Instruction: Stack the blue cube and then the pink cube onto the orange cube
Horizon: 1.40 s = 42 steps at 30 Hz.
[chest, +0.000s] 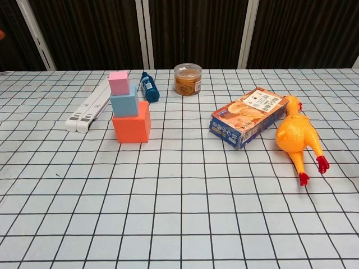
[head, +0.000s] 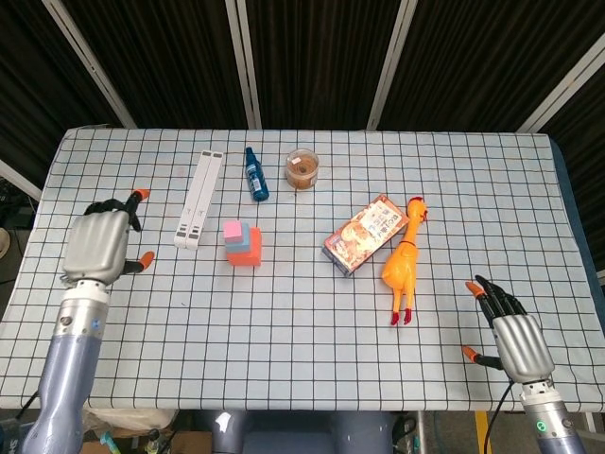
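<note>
— Chest view first: where do the cubes stand?
— The orange cube (chest: 132, 129) sits on the checked table (chest: 179, 213), the blue cube (chest: 124, 104) rests on it, and the pink cube (chest: 118, 82) tops the blue one. All three touch in one upright stack, each upper cube set toward the stack's left side.

— And from the head view?
— The stack (head: 242, 244) lies at about ten o'clock from the table's middle. Nothing touches it.

— The hands?
— The left hand (head: 97, 244) hovers at nine o'clock, well apart from the stack, fingers spread and holding nothing. The right hand (head: 515, 342) is at about four o'clock near the table's edge, fingers apart, also empty.

— What else is about?
— A white folded stand (head: 198, 199) lies just left of the stack, at its ten o'clock. A blue bottle (head: 255, 174) lies at the stack's twelve o'clock, with a round jar (head: 302, 168) beside it at one o'clock. A snack box (head: 366, 233) lies at three o'clock, and a rubber chicken (head: 404, 262) stretches just beside the box's right end.
</note>
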Each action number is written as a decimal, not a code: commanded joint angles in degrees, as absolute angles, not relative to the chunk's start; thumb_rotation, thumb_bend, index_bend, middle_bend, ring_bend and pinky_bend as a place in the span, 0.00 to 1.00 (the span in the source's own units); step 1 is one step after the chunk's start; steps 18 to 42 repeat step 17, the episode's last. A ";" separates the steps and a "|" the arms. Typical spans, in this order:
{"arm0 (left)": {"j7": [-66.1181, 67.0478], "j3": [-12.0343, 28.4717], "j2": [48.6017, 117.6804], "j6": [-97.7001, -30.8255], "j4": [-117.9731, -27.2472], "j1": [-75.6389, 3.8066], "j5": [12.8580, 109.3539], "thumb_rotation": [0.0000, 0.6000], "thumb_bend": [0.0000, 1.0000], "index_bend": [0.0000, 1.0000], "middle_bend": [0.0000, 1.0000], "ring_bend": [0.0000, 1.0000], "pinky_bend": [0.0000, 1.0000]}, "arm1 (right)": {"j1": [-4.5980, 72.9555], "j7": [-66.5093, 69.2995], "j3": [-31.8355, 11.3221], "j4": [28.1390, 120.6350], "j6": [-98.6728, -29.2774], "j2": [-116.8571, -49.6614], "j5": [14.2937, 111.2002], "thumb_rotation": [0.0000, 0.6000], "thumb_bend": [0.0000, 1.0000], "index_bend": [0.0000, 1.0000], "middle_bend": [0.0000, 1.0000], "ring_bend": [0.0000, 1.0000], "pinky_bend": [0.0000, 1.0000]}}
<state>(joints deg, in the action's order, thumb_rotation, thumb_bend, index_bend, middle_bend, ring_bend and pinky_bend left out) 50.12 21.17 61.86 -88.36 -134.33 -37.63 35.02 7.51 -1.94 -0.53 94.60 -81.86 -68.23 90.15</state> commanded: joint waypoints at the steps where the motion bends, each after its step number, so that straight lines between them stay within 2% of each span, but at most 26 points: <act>1: 26.43 -5.38 60.01 -87.60 -122.84 -10.25 80.08 1.00 0.24 0.09 0.23 0.07 0.06 | 7.33 -2.64 -0.63 94.81 -82.28 -68.30 90.27 1.00 0.16 0.10 0.07 0.13 0.20; 6: 29.18 -5.70 65.67 -90.95 -114.08 -7.05 81.86 1.00 0.20 0.04 0.12 0.00 0.02 | 7.16 -3.92 -0.70 95.11 -82.02 -68.09 89.50 1.00 0.16 0.08 0.07 0.13 0.20; 11: 32.03 -4.60 68.69 -90.58 -109.77 -6.09 79.43 1.00 0.19 0.02 0.10 0.00 0.00 | 7.16 -5.71 -1.30 95.90 -81.96 -67.72 88.48 1.00 0.16 0.08 0.07 0.13 0.20; 16: 29.74 -3.62 68.82 -90.53 -108.70 -5.75 80.48 1.00 0.19 0.02 0.09 0.00 0.00 | 7.01 -6.82 -1.57 96.29 -82.53 -67.70 88.51 1.00 0.16 0.08 0.07 0.13 0.19; 42: 29.66 -3.60 68.78 -90.56 -108.45 -5.67 80.83 1.00 0.19 0.02 0.08 0.00 0.00 | 6.97 -6.88 -1.63 96.34 -82.65 -67.65 88.50 1.00 0.16 0.08 0.07 0.13 0.19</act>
